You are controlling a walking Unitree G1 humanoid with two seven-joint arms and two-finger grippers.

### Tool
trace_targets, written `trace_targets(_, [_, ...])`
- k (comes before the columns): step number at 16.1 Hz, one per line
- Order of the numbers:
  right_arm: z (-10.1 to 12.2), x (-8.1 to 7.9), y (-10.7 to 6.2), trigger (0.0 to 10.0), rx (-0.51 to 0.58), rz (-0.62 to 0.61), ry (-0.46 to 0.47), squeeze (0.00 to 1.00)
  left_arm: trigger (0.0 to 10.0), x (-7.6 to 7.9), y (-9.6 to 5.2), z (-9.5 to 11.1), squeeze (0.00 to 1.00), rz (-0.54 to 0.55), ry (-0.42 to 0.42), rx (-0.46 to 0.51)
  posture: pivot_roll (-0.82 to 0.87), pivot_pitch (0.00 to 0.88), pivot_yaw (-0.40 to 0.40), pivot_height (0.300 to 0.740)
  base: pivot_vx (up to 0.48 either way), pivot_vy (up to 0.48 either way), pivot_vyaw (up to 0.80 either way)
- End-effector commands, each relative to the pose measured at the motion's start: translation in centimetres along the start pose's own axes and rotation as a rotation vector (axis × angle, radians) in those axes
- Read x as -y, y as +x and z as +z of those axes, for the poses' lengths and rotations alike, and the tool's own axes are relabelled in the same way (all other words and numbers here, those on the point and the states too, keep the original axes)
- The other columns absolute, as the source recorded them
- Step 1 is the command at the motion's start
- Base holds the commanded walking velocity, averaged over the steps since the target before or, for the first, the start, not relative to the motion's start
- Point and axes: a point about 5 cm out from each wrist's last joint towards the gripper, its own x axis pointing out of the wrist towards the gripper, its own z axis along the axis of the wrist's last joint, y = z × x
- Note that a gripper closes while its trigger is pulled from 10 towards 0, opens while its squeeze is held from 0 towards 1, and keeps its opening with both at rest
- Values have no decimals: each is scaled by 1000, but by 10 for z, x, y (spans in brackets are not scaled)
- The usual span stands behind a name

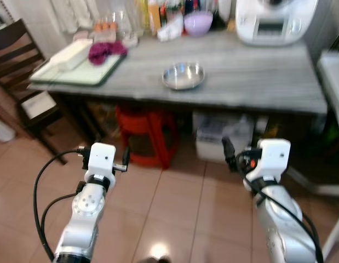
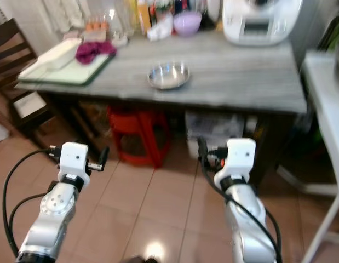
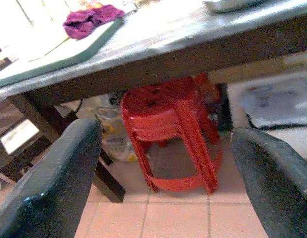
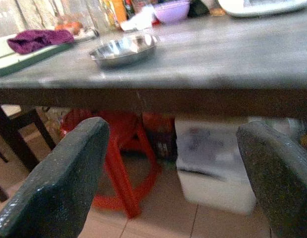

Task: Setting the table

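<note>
A shiny steel bowl (image 1: 183, 75) sits near the front edge of the grey table (image 1: 257, 76), about mid-width. At the table's left end lies a green-edged board (image 1: 76, 74) with a purple cloth (image 1: 105, 51) on it. Both arms are held over the tiled floor, short of the table and a little above the level of its top. My left gripper (image 3: 165, 130) is open with nothing between its fingers, facing the red stools. My right gripper (image 4: 174, 124) is open and holds nothing, facing the table edge below the bowl (image 4: 124, 49).
Stacked red stools (image 1: 147, 134) and a white box (image 1: 221, 137) stand under the table. A dark chair (image 1: 18, 66) is at the left, a white table (image 1: 333, 76) at the right. Along the table's back stand a purple bowl (image 1: 198, 23), bottles and a white appliance (image 1: 273, 22).
</note>
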Motion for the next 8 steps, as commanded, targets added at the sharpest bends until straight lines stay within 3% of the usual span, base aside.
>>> trace_targets(1, [1,1,1,10000,4,-15,9,0,10000,-4,0,0,0,0,20,-4,-142,98,142,740,-289,0,0])
trace_targets(8, [6,-1,3,10000,29,-6,0,0,10000,-1,-3,1,0,-58,-24,25,-141,100,140,740,0,0,0])
